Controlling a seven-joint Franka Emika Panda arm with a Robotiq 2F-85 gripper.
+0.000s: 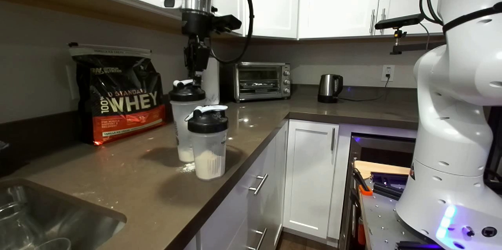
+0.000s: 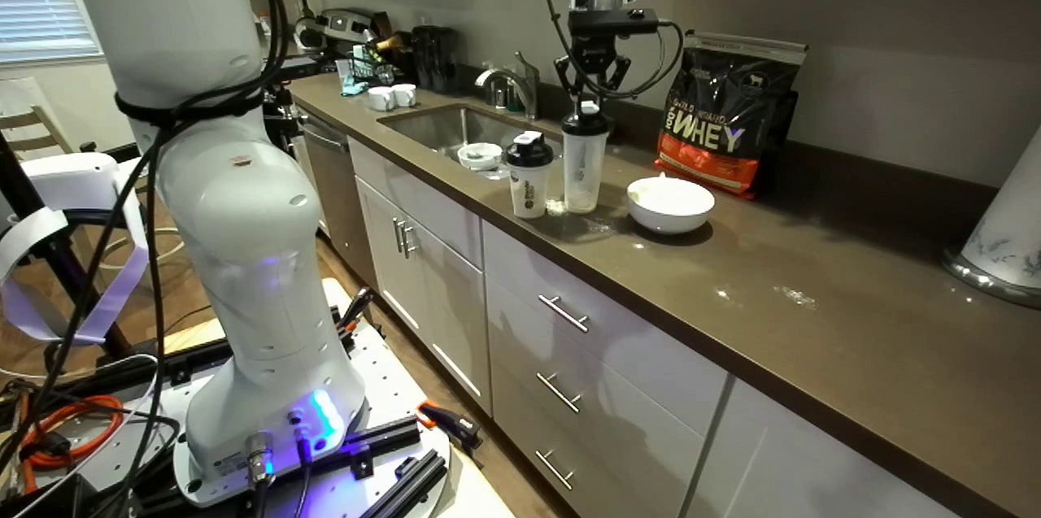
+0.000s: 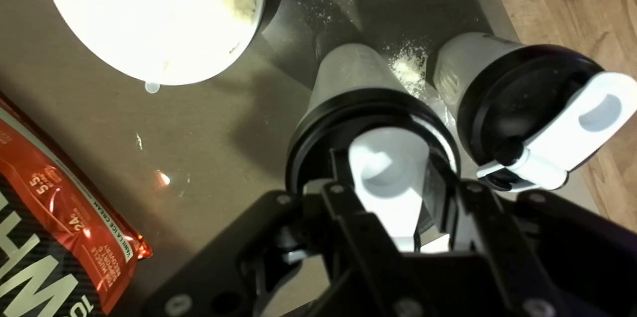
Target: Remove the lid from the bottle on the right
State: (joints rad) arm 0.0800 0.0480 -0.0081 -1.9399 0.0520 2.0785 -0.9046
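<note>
The bottle is the taller translucent shaker, standing upright in both exterior views (image 1: 181, 124) (image 2: 583, 172) and in the wrist view (image 3: 352, 70). Its lid (image 3: 366, 101) is black and sits on it; the lid also shows in both exterior views (image 1: 184, 93) (image 2: 585, 126). A light-grey flip loop (image 3: 388, 192) tops this lid. My gripper (image 3: 390, 172) comes down from above, also in both exterior views (image 1: 195, 81) (image 2: 589, 97). Its fingers are part-closed on the loop's two sides and look to touch it. No opaque white bottle shows.
A shorter shaker (image 1: 210, 156) with black lid and white loop stands close beside, near the counter edge. A white bowl (image 2: 668, 205) and a whey bag (image 1: 125, 101) stand on the other sides. Powder (image 3: 410, 70) is spilled between the shakers. A sink (image 1: 113, 218) is nearby.
</note>
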